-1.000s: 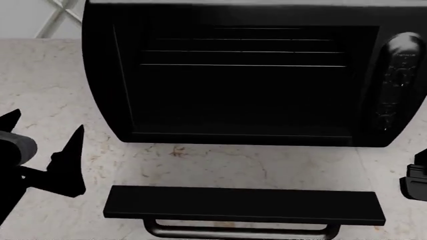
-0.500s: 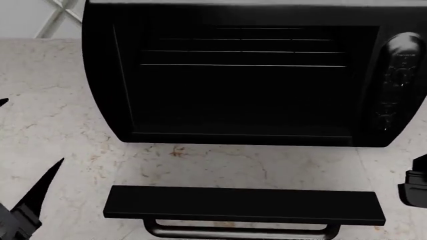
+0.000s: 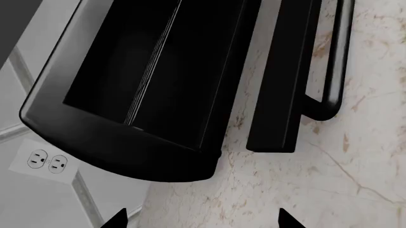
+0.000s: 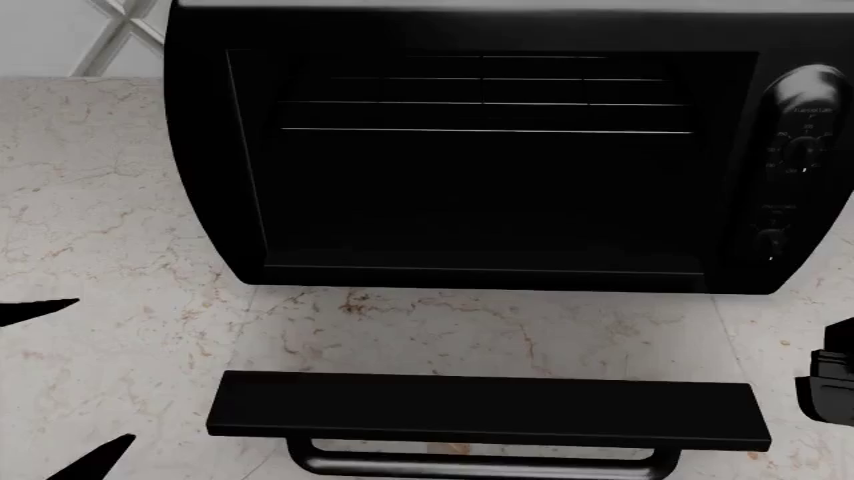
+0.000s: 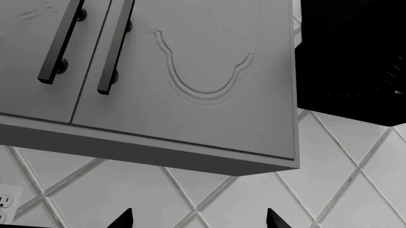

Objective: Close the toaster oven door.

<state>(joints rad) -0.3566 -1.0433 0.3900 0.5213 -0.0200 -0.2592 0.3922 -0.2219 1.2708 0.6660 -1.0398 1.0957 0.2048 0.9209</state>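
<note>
Two grippers spread and empty: your left gripper (image 4: pixel 60 385) sits beside the door (image 4: pixel 489 408), which lies flat on the counter (image 4: pixel 107 200) before the oven (image 4: pixel 481 150); come in high and you'll shove it, not lift it

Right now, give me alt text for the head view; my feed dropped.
The toaster oven sits open on a marble counter, wire racks showing, knobs at its right side. Its door lies flat in front, bar handle toward the camera. The left gripper shows as two spread fingertips left of the door; the right gripper sits at the right edge.
</note>
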